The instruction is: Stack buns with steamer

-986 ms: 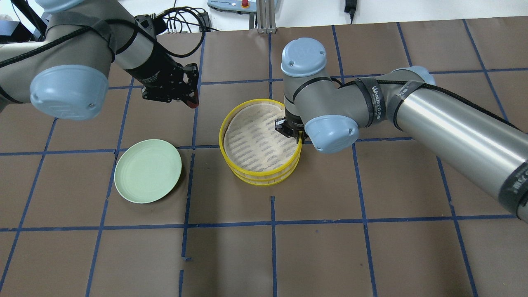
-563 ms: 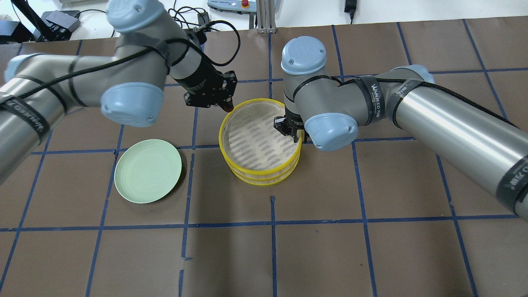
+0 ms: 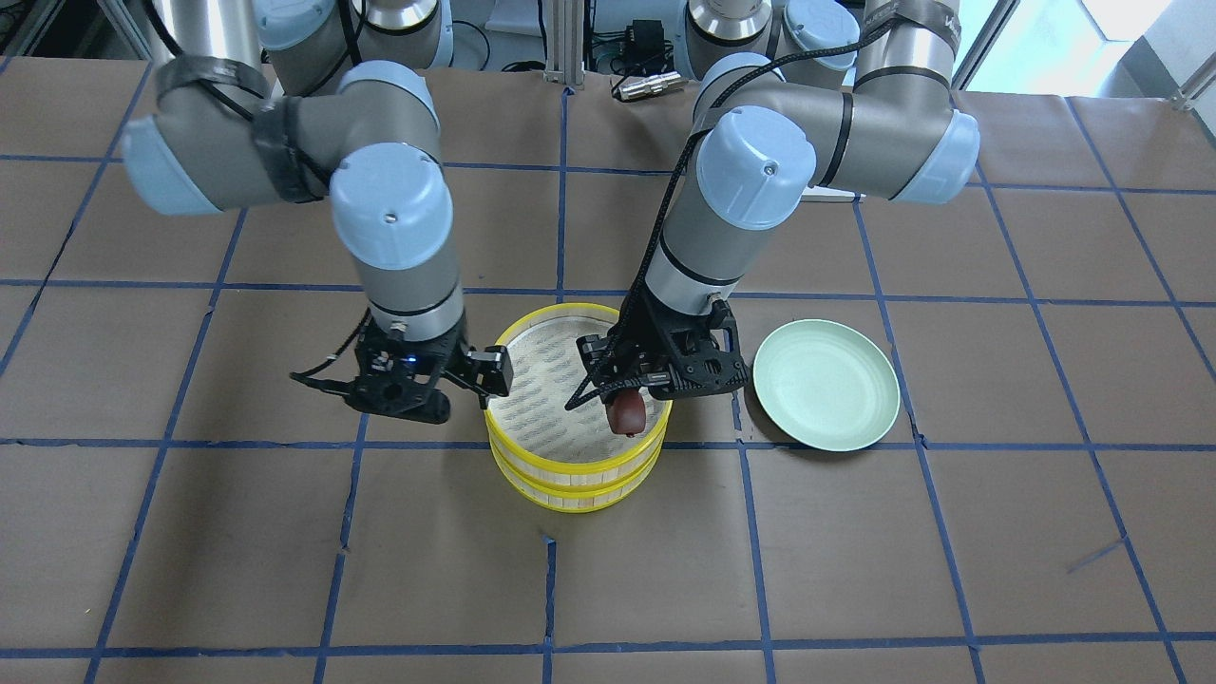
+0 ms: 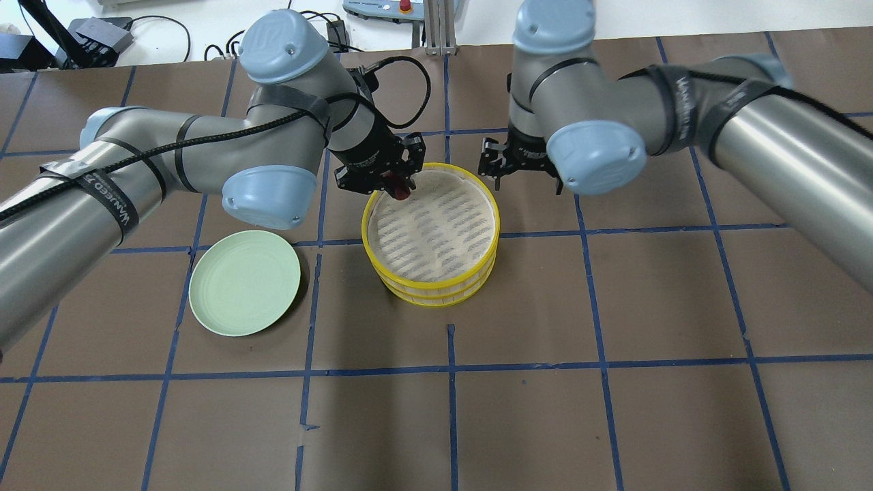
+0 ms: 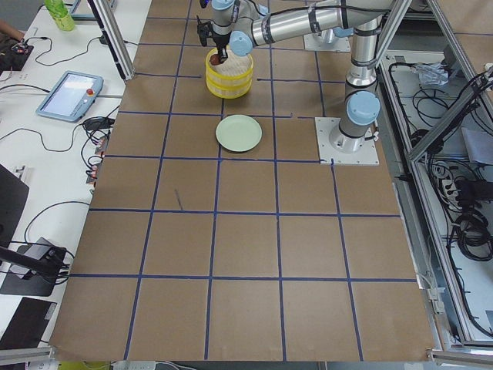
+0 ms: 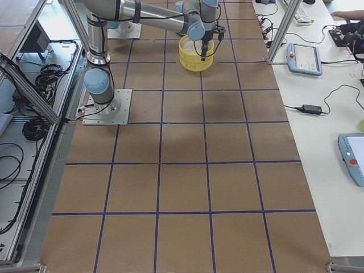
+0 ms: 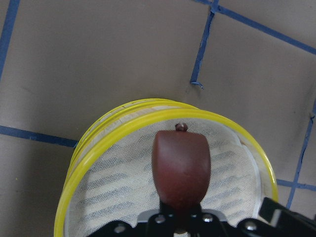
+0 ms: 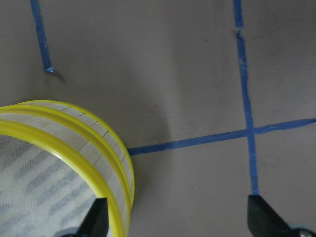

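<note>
Where the brown worktop point(image 4: 545, 423) lies nearest, a pale green round plate point(image 4: 244, 282) is seen. Beyond, over the far edge of the yellow round steamer point(image 4: 436, 290), a dark reddish-brown oval bun point(image 7: 180, 165) is clamped by the left fingers point(image 4: 391, 182). The right fingers point(image 8: 96, 219) are spread apart outside the wall.

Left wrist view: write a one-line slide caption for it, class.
Left gripper holds the brown bun above the mesh-lined yellow steamer.

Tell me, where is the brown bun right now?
The brown bun is pinched in the left pincer, hanging over the yellow steamer near its far-left rim in the overhead view.
</note>
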You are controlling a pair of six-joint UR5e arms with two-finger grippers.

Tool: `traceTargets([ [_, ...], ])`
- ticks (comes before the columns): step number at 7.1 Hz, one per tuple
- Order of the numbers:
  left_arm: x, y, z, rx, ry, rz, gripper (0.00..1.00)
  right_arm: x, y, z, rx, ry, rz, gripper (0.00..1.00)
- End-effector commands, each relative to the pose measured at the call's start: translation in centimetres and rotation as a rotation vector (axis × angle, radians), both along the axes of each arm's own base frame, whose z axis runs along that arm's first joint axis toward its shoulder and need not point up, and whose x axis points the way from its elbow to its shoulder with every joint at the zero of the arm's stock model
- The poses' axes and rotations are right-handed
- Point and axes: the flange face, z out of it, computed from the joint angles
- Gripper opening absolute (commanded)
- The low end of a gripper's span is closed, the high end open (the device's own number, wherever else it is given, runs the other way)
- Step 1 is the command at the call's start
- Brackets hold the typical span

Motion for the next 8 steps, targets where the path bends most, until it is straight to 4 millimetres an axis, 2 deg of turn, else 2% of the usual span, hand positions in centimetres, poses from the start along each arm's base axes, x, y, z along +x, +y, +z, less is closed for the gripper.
traceTargets([
  [1, 0.1, 1.1, -2.1, 0.045, -0.011, 0.001, 1.00, -4.7, 4.3, 10.3, 0.044, -0.031, 0.017, 1.00],
  [2, 0.0, 1.2, -1.8, 0.038, -0.014, 0.000, 1.00, -5.2, 6.8, 14.2, 0.056, -0.020, 0.028, 1.00],
  [3, 0.7, 0.3, 0.2, -0.022, -0.042, -0.026, 1.00, -5.2, 7.6, 16.7, 0.058, -0.020, 0.029, 1.00],
  [4, 2.8, -0.8, 3.2, -0.098, -0.152, -0.149, 1.00, -5.3, 7.7, 16.5, 0.078, -0.015, 0.073, 1.00],
  [5, 6.0, -1.7, 7.0, -0.089, -0.196, -0.242, 1.00, -6.3, 7.6, 16.7, 0.076, 0.028, 0.153, 1.00],
  [6, 10.0, -1.4, 11.3, -0.082, -0.204, -0.257, 1.00, -6.4, 7.5, 16.8, 0.072, 0.016, 0.175, 1.00],
  [7, 11.8, 0.6, 14.0, -0.081, -0.207, -0.247, 1.00, -6.3, 7.4, 16.9, 0.064, 0.006, 0.173, 1.00],
  [8, 12.4, 2.3, 16.2, -0.114, -0.213, -0.234, 1.00, -6.1, 7.3, 17.0, 0.056, -0.006, 0.168, 1.00],
])
